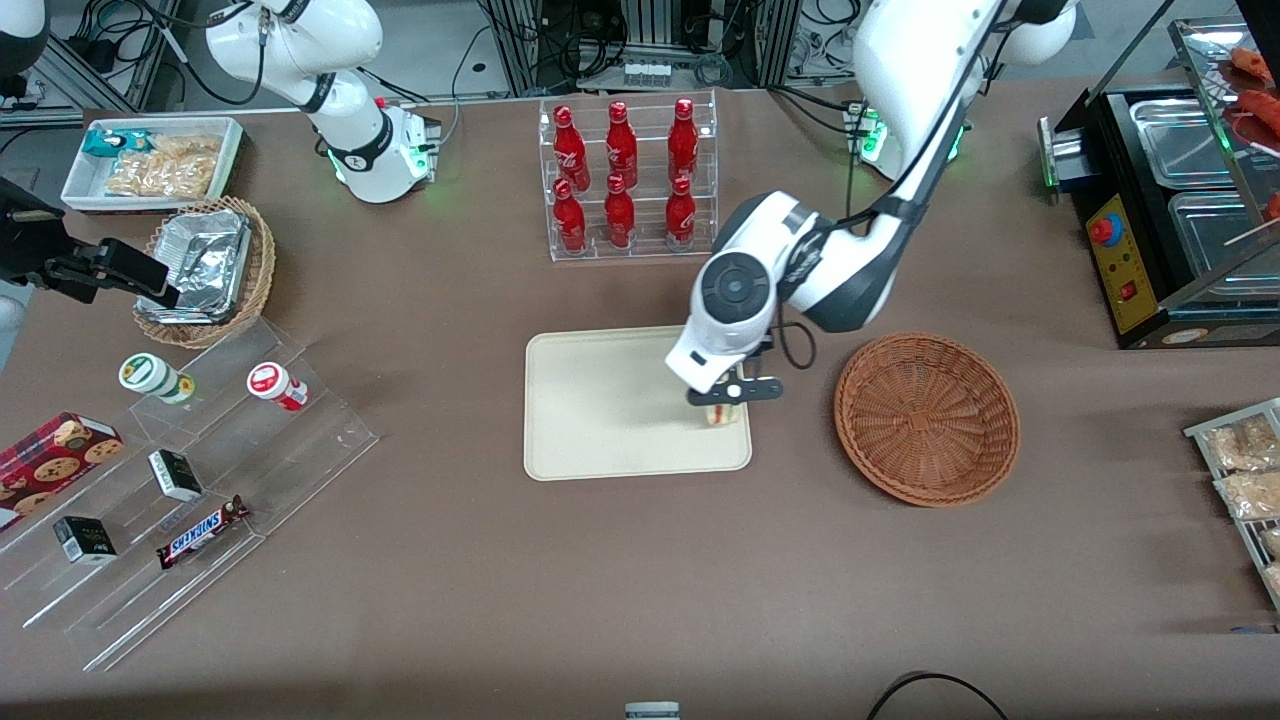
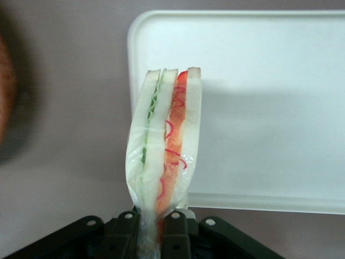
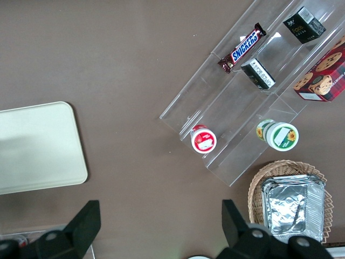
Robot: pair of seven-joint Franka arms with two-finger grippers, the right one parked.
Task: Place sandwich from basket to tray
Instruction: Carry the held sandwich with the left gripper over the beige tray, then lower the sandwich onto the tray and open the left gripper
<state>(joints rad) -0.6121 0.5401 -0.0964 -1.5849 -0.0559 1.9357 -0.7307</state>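
My left gripper [image 1: 722, 398] is shut on the sandwich [image 1: 722, 413], a wrapped wedge of white bread with red and green filling. It holds it over the corner of the cream tray [image 1: 600, 400] nearest the basket. In the left wrist view the sandwich [image 2: 164, 145] hangs from the black fingers [image 2: 124, 237] above the tray's corner [image 2: 259, 108]. The reddish-brown wicker basket [image 1: 927, 418] sits beside the tray toward the working arm's end and is empty.
A clear rack of red bottles [image 1: 625, 180] stands farther from the front camera than the tray. An acrylic stand with snacks [image 1: 170, 500] and a tan basket with foil containers [image 1: 205, 270] lie toward the parked arm's end. A black warmer [image 1: 1170, 200] stands at the working arm's end.
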